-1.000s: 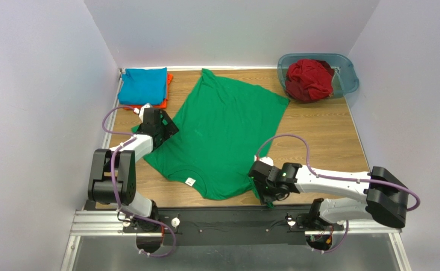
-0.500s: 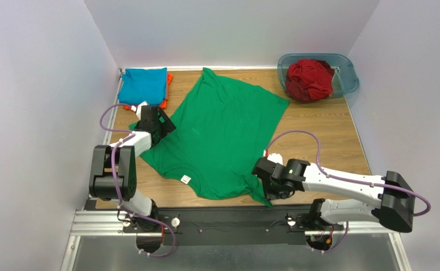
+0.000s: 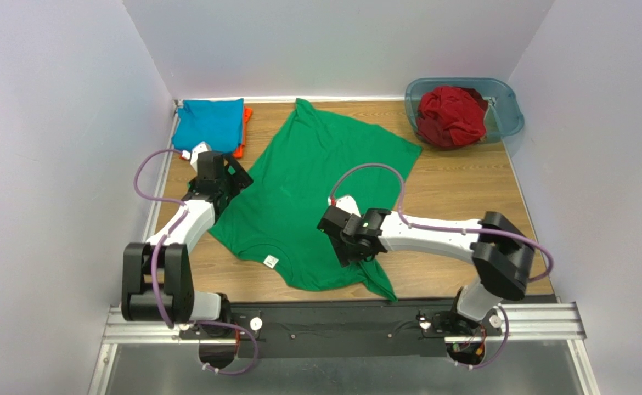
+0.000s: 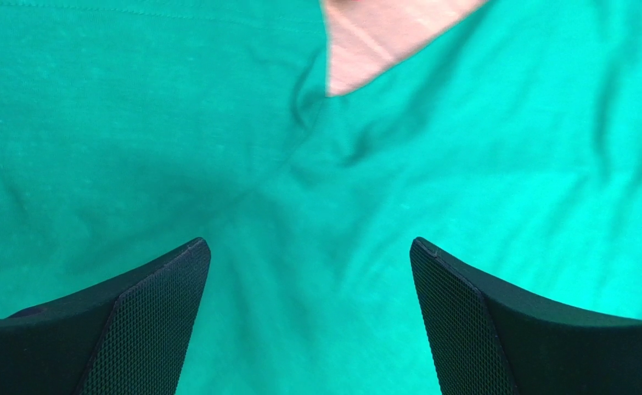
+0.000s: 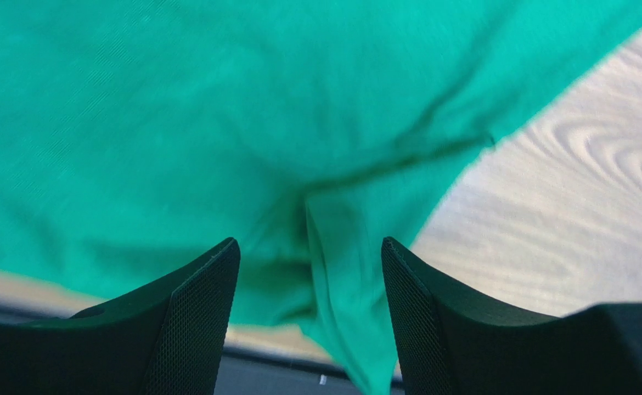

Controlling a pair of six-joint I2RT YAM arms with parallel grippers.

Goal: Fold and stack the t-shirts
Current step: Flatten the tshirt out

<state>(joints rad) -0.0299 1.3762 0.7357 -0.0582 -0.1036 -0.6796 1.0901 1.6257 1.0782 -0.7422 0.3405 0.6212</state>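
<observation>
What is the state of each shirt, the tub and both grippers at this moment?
green t-shirt: unfolded, spread on the table, one sleeve bunched.
teal-blue t-shirt: folded, on top of the stack.
orange t-shirt: under the teal-blue one, only edges showing.
dark red t-shirt: crumpled in the tub.
left gripper: open, over green cloth.
right gripper: open, over green cloth.

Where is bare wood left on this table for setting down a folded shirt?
Widest bare table: right of the green shirt, between the tub and the right arm. A smaller strip lies near-left of that shirt. Crowded: far-left corner, teal-blue shirt over orange shirt.
</observation>
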